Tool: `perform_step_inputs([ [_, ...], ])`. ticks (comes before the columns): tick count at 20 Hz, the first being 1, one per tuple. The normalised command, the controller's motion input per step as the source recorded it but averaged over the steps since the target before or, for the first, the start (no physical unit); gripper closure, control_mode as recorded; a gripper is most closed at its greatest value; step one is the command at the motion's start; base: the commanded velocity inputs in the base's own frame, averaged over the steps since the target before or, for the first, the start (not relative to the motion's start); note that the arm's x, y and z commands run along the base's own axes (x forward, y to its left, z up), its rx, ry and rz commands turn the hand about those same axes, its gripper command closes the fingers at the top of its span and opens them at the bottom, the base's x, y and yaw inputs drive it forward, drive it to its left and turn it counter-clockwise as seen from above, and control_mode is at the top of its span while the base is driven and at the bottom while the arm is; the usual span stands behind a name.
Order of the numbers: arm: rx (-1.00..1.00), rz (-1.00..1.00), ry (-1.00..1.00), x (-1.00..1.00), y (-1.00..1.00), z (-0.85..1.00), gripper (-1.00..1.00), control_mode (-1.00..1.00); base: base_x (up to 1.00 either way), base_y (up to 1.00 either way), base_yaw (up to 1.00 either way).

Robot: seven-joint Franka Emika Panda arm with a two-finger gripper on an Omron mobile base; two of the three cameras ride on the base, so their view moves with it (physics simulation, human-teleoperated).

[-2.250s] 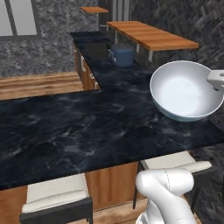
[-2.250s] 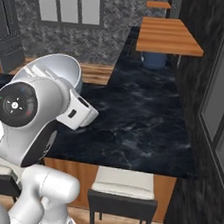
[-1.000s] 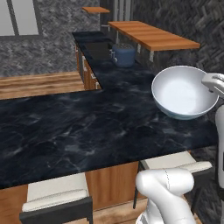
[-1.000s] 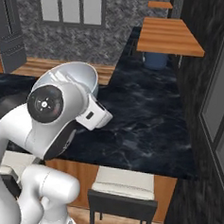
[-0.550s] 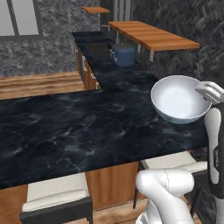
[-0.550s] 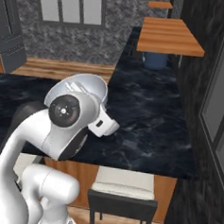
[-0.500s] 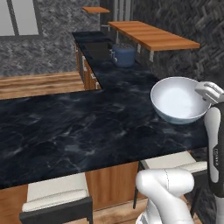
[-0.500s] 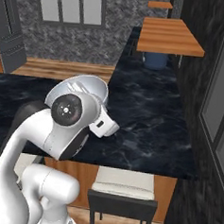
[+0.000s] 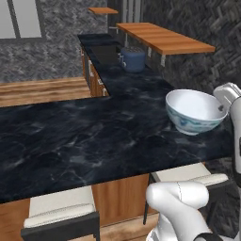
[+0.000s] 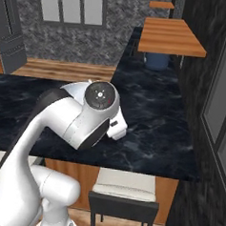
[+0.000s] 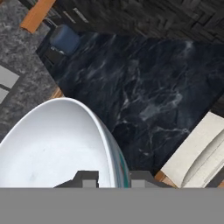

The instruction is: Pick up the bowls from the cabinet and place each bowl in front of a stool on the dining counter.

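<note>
Bowl (image 9: pixel 194 111), white inside with a blue pattern on the outer wall and a white rim, sits low over the right end of the dark veined worktop (image 9: pixel 70 141). From the left base view its foot looks at or just off the surface; contact is hard to call. It rides nearly upright, tipped slightly.

Handling, as a judgement: rigid, glazed-looking ceramic, so stiff, smooth and liable to slip; moderately heavy for a one-sided hold; would chip or crack if dropped or knocked on the stone edge. The thin rim is the only practical purchase: one finger inside, one outside the wall. A rim pinch leaves the mass hanging to one side, so the bowl will want to rotate in the grip.

Fingers (image 11: pixel 90 179): in the hand view the two dark tips stand either side of the white rim at the near edge of the bowl, drawn in tight on the wall, pinching it. Gripper (image 11: pixel 114 180) holds nothing else.

Placement: a cream-cushioned stool (image 9: pixel 188 174) stands just below the worktop edge beneath the bowl; a second stool (image 9: pixel 61 209) is well apart to the left. Blue-grey pot (image 9: pixel 133 60) sits far back on the other counter.
</note>
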Motion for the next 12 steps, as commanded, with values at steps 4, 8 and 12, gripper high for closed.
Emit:
perform_step_inputs([
  [4, -0.01, 0.0, -0.01, 0.2, 0.0, -0.34, 1.0, -1.0, 0.0, 0.0, 0.0],
  [8, -0.08, -0.05, -0.03, 0.37, 0.0, -0.44, 1.0, -1.0, 0.0, 0.0, 0.0],
  [12, -0.08, -0.09, -0.05, 0.32, -0.01, -0.39, 1.0, -1.0, 0.0, 0.0, 0.0],
])
